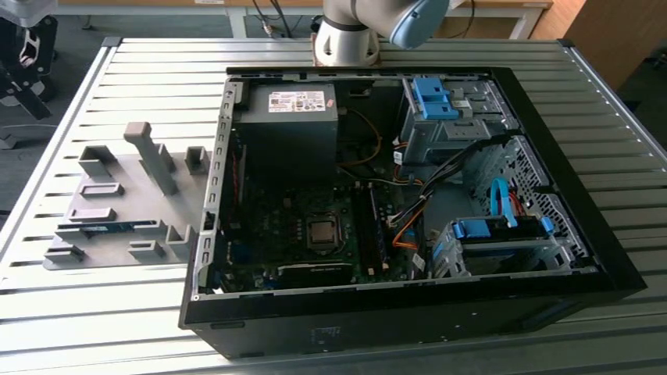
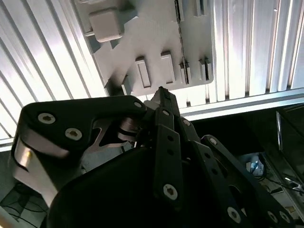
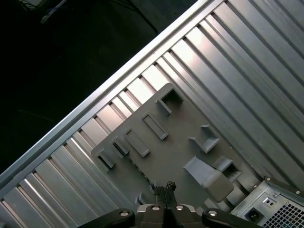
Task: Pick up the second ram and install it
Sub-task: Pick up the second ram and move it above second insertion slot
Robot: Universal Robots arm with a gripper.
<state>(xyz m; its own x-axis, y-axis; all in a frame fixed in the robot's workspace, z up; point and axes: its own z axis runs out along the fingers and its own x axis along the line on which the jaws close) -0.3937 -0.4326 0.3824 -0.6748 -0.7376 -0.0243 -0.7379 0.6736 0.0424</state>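
Note:
The second ram (image 1: 99,228), a thin blue stick, lies in a holder near the front of the grey fixture plate (image 1: 130,207) at the exterior view's left. The arm's base (image 1: 349,35) stands behind the open computer case (image 1: 583,234). In both wrist views my gripper (image 3: 165,187) (image 2: 161,92) hangs high above the fixture plate (image 3: 175,142) (image 2: 156,52). Its black fingertips are pressed together with nothing between them. The motherboard's long memory slots (image 1: 367,226) run beside the processor socket (image 1: 322,232).
The case holds a power supply (image 1: 287,117), blue drive brackets (image 1: 433,98) and loose orange cables (image 1: 407,226). A tall grey post (image 1: 151,156) and several low holders rise from the fixture plate. The slatted metal table (image 1: 615,125) ends just beyond the plate.

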